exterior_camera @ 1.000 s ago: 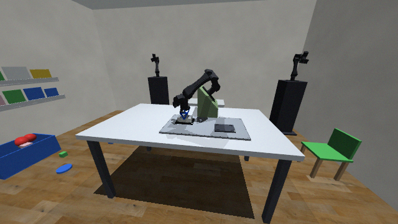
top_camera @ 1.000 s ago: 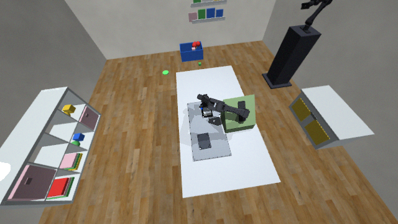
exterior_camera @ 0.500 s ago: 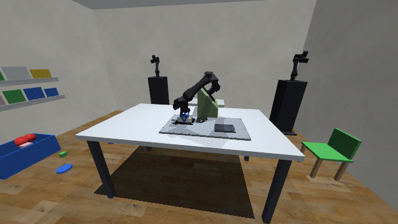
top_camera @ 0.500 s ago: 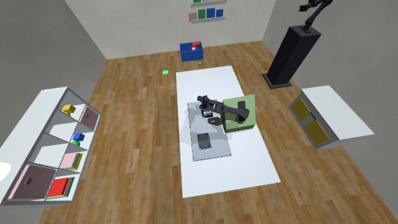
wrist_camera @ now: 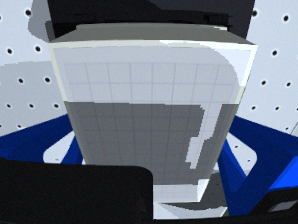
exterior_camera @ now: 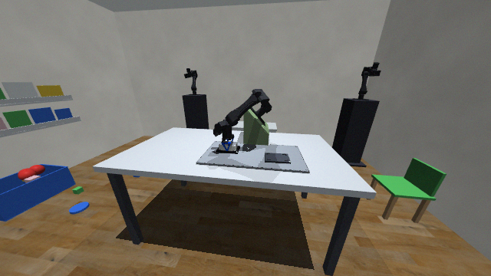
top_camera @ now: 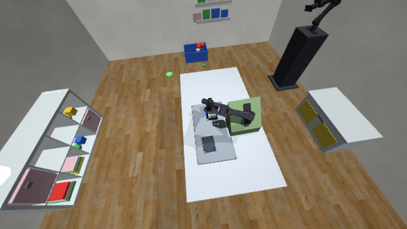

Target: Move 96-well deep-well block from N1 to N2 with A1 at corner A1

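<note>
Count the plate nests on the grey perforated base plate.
2. One dark nest lies bare at the base plate's right end in the exterior view. The other sits under the open pincer and carries the deep-well block, largely hidden by it.

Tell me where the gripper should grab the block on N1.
From straight above, across its two long side walls. The block stands upright in the nest, a tall rectangular box, and the open gripper already straddles it, a blue finger outside each long wall.

The white deep-well block [wrist_camera: 149,106] sits upright on nest N1 [wrist_camera: 149,6]; nest N2 [exterior_camera: 277,157] is bare.
</note>
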Robot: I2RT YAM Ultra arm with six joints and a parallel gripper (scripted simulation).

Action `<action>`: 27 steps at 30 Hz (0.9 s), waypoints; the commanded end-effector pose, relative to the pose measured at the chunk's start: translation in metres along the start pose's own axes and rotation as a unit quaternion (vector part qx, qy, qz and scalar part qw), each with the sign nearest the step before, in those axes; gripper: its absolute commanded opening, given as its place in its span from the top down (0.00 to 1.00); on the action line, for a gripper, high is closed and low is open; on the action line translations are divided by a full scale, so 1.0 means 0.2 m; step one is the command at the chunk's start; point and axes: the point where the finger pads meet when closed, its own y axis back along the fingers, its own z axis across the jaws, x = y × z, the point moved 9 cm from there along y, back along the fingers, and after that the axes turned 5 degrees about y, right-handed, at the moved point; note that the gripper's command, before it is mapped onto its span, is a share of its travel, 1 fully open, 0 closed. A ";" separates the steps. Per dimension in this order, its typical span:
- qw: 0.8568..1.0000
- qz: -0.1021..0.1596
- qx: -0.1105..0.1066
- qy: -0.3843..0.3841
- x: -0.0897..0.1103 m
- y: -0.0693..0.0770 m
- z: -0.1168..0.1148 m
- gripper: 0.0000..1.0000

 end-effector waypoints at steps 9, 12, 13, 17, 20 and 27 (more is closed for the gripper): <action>1.000 -0.003 -0.005 0.000 -0.01 0.02 0.01 1.00; 1.000 -0.003 -0.005 0.000 -0.01 0.02 0.01 1.00; 1.000 -0.003 -0.005 0.000 -0.01 0.02 0.01 1.00; 1.000 -0.003 -0.005 0.000 -0.01 0.02 0.01 1.00; 1.000 -0.003 -0.005 0.000 -0.01 0.02 0.01 1.00; 1.000 -0.003 -0.005 0.000 -0.01 0.02 0.01 1.00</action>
